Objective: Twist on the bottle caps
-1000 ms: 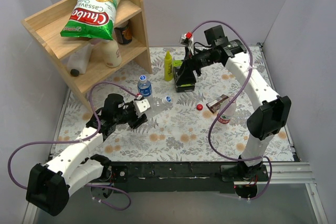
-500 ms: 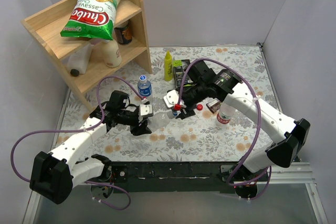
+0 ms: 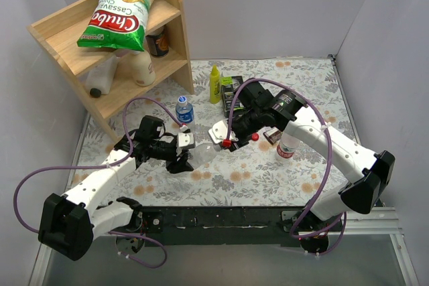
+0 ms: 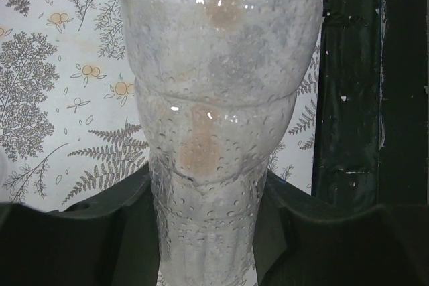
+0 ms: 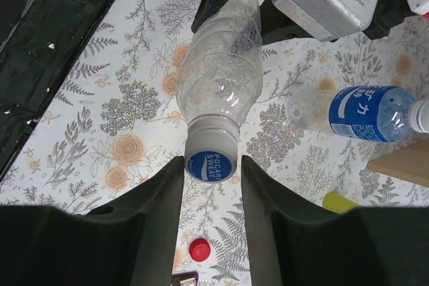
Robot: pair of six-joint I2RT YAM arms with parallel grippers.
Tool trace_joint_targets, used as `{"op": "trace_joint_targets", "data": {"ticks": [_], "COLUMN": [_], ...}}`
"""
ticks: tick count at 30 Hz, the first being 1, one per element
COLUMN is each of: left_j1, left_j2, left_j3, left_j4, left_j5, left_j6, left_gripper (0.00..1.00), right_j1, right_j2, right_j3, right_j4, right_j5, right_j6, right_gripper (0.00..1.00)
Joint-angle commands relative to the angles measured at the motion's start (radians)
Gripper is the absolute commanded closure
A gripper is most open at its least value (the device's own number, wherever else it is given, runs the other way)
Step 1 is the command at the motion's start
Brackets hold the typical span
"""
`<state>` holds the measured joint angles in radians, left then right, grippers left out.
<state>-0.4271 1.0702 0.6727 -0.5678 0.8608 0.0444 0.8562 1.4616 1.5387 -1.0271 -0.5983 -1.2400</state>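
Wooden shelf (image 3: 60,19) on a floral cloth (image 3: 268,173)
A chips bag (image 3: 120,13) lies on top, a white bottle (image 3: 142,67) and a dark jar (image 3: 159,42) stand inside, and a yellow bottle (image 3: 214,85) stands near its right side.

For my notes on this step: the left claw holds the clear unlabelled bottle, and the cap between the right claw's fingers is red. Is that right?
Not quite. The cap between the right claw's fingers is blue, not red, as the right wrist view shows. The left claw does hold the clear unlabelled bottle.
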Motion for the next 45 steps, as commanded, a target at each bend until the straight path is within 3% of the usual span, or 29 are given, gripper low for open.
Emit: {"op": "trace_joint_targets", "data": {"ticks": [1, 6, 9, 10, 13, 17, 18, 21, 25, 28, 34, 38, 41, 45], "left_j1": [0.001, 0.001, 0.001, 0.001, 0.001, 0.001, -0.001, -0.001, -0.001, -0.001, 0.001, -0.001, -0.001, -0.001], "left_j2": [-0.010, -0.012, -0.016, -0.018, -0.033, -0.067, -0.070, -0.056, -0.007, -0.021, -0.056, -0.084, -0.136, -0.177], "left_j3": [0.042, 0.047, 0.044, 0.041, 0.013, -0.045, -0.054, -0.079, -0.093, -0.107, -0.088, -0.071, -0.097, -0.120], "left_j4": [0.025, 0.028, 0.040, 0.055, 0.158, 0.348, 0.380, 0.512, 0.617, 0.622, 0.507, 0.416, 0.402, 0.431], "left_j5": [0.060, 0.058, 0.055, 0.046, -0.009, -0.084, -0.100, -0.186, -0.218, -0.198, -0.117, -0.154, -0.169, -0.154], "left_j6": [-0.006, -0.005, -0.017, -0.024, -0.130, -0.346, -0.426, -0.629, -0.762, -0.744, -0.520, -0.246, -0.131, -0.145], "left_gripper": [1.00, 1.00, 1.00, 1.00, 1.00, 1.00, 1.00, 1.00, 1.00, 1.00, 1.00, 1.00, 1.00, 1.00], "right_j1": [0.015, 0.018, 0.018, 0.017, -0.005, -0.065, -0.084, -0.109, -0.109, -0.126, -0.135, -0.135, -0.135, -0.135], "right_j2": [0.006, 0.016, 0.034, 0.049, 0.083, 0.134, 0.135, 0.132, 0.166, 0.181, 0.193, 0.206, 0.212, 0.212], "right_j3": [-0.012, -0.012, 0.000, 0.011, 0.050, 0.089, 0.068, -0.014, 0.018, 0.049, 0.073, 0.106, 0.104, 0.097], "right_j4": [-0.014, -0.013, -0.011, -0.010, 0.030, 0.134, 0.169, 0.361, 0.384, 0.363, 0.283, 0.179, 0.128, 0.127], "right_j5": [-0.014, -0.017, -0.017, -0.020, -0.061, -0.181, -0.205, -0.308, -0.328, -0.316, -0.322, -0.287, -0.262, -0.259], "right_j6": [-0.026, -0.015, 0.028, 0.046, 0.224, 0.595, 0.779, 1.095, 1.085, 1.062, 0.963, 0.848, 0.768, 0.751], "right_gripper": [0.53, 0.55, 0.66, 0.78, 0.89, 0.96, 0.99, 0.99, 0.99, 0.99, 0.96, 0.96, 0.95, 0.95]}}
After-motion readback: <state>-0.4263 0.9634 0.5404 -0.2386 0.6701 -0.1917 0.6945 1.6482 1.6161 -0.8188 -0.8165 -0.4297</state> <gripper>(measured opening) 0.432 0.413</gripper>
